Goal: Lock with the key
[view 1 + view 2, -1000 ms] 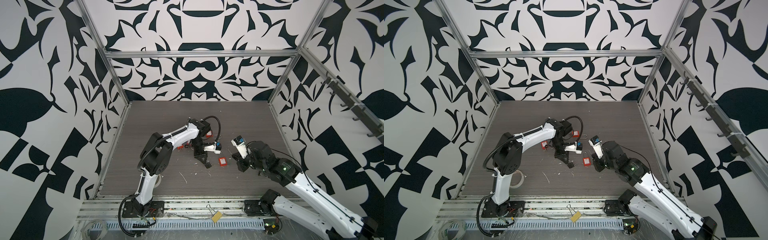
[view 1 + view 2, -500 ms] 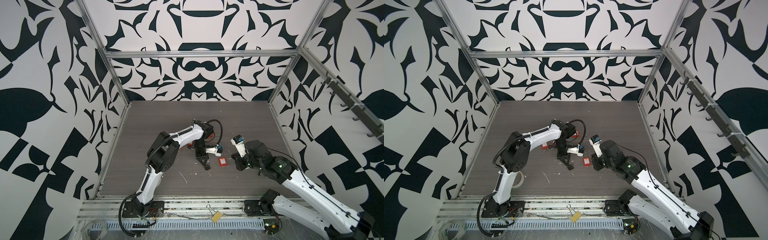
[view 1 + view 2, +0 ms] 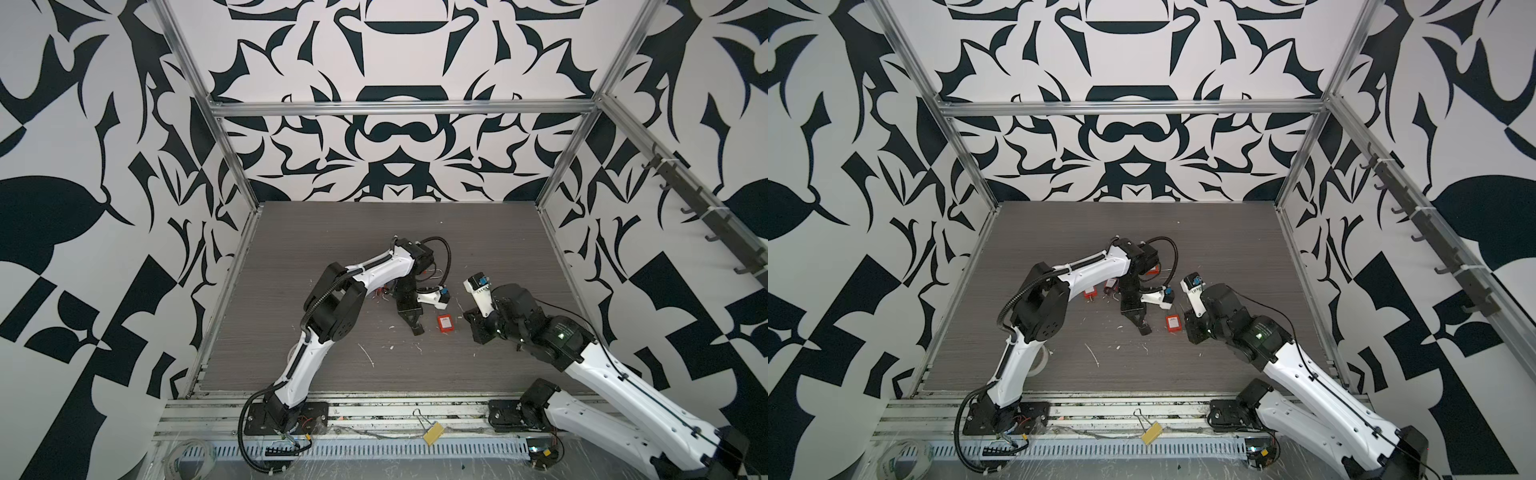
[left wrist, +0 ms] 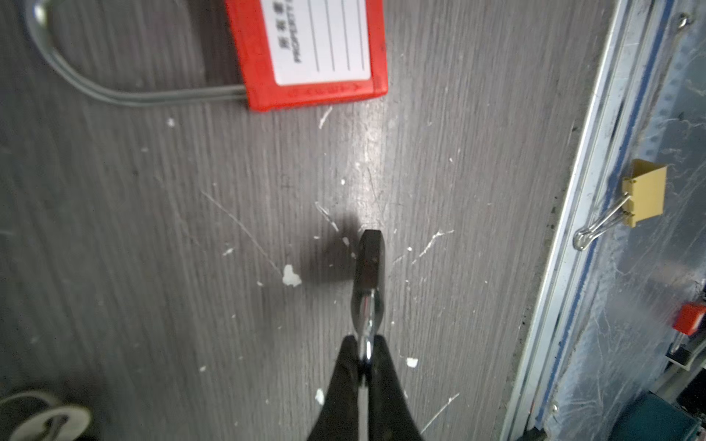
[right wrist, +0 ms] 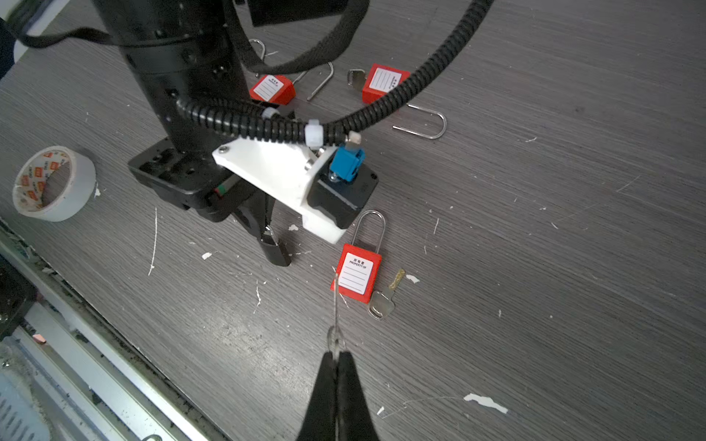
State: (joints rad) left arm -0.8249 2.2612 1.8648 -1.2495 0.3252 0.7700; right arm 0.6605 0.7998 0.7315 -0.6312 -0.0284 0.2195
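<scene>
Only right wrist: key (image 5: 383, 298) beside padlock (image 5: 356, 273)

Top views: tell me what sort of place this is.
Probably a robot test cell in a lab: an aluminium frame carrying black-and-white patterned walls, a left arm and right arm mounted on a front rail, and a red padlock on the table.

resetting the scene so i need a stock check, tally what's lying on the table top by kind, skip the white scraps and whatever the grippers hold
padlocks: 4, all red, one dim in shadow
keys: at least 3, one loose, one stuck in a padlock, another by the left padlocks
tape rolls: 1
total: at least 8
</scene>
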